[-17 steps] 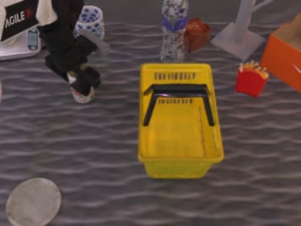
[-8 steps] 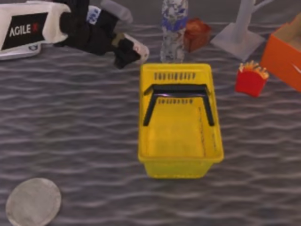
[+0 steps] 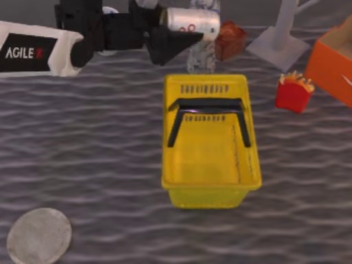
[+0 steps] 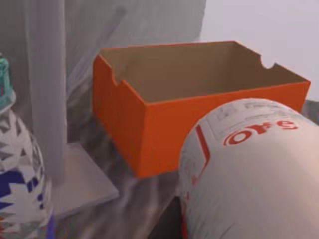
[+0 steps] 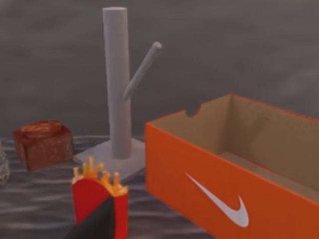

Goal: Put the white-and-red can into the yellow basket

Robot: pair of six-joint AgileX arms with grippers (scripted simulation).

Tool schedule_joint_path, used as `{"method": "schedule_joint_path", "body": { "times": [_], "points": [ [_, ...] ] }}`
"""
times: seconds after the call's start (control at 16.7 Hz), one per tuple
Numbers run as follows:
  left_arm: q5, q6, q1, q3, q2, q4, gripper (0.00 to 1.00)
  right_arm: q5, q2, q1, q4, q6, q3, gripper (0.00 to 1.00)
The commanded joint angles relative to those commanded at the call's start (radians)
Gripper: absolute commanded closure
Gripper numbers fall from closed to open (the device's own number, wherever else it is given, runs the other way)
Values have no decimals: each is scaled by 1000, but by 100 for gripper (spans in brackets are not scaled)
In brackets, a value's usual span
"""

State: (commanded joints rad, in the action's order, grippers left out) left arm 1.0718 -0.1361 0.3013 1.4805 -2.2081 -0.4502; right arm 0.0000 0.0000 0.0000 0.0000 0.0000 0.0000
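The white-and-red can [image 3: 192, 21] lies on its side in the air, with my left gripper [image 3: 184, 30] shut on it, just beyond the far edge of the yellow basket [image 3: 209, 195]. The basket stands at the table's middle with its black handle folded across the inside. In the left wrist view the can [image 4: 249, 174] fills the near corner, red markings showing. My right gripper [image 5: 97, 224] shows only as a dark tip in the right wrist view, over the table's right side; the top view does not show it.
Behind the can stands a tall patterned bottle [image 3: 202, 52], with a brown-red block [image 3: 231, 38] and a white stand [image 3: 280, 38] to its right. A red fries box [image 3: 294, 91] and an orange shoebox [image 3: 333, 63] sit far right. A grey disc [image 3: 38, 236] lies front left.
My left gripper has lifted the can off the table at the left and carried it rightward, turning it on its side, to a spot behind the basket's far edge.
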Motion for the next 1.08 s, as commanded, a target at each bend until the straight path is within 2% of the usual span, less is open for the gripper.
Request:
{"method": "schedule_joint_path", "body": {
  "times": [0.18,0.36,0.78,1.08],
  "points": [
    [131,59,10,-77,49,-181,100,0,0,0,0,0,0,0],
    [200,89,15,-118,80,-266,100,0,0,0,0,0,0,0],
    [207,89,10,-121,63,-289,100,0,0,0,0,0,0,0],
    [209,93,-3,-158,-77,-479,100,0,0,0,0,0,0,0]
  ]
}}
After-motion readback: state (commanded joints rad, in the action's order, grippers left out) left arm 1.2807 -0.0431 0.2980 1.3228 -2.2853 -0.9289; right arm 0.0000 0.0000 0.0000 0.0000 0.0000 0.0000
